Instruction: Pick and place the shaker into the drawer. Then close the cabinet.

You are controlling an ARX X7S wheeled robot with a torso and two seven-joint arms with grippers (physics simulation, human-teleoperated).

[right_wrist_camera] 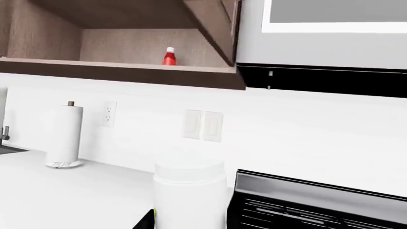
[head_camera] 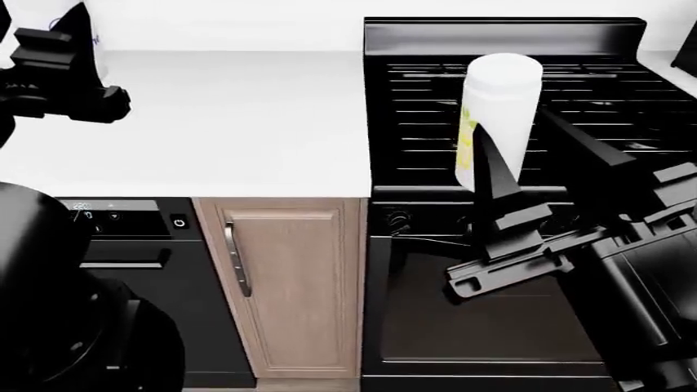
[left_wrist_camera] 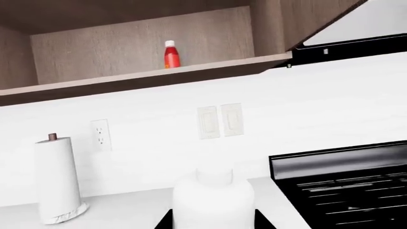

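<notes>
The shaker [head_camera: 498, 122], a white cylinder with yellow speckles, stands upright above the black stove, with my right gripper [head_camera: 525, 159] shut on its lower half. In the right wrist view the shaker [right_wrist_camera: 189, 193] rises between the dark fingers [right_wrist_camera: 145, 220]. My left gripper [head_camera: 60, 51] is at the far left over the white counter, shut on a white bottle [left_wrist_camera: 213, 198] with a narrow neck. The cabinet [head_camera: 292, 278], brown wood grain with a silver bar handle, sits below the counter with its door closed. The drawer is out of view.
A black stove [head_camera: 436, 90] fills the right side and a black dishwasher [head_camera: 130, 245] sits left of the cabinet. A paper towel roll [left_wrist_camera: 58, 179] stands by the wall. A red bottle [left_wrist_camera: 171, 55] is in the open upper cabinet, beside a microwave [right_wrist_camera: 330, 33].
</notes>
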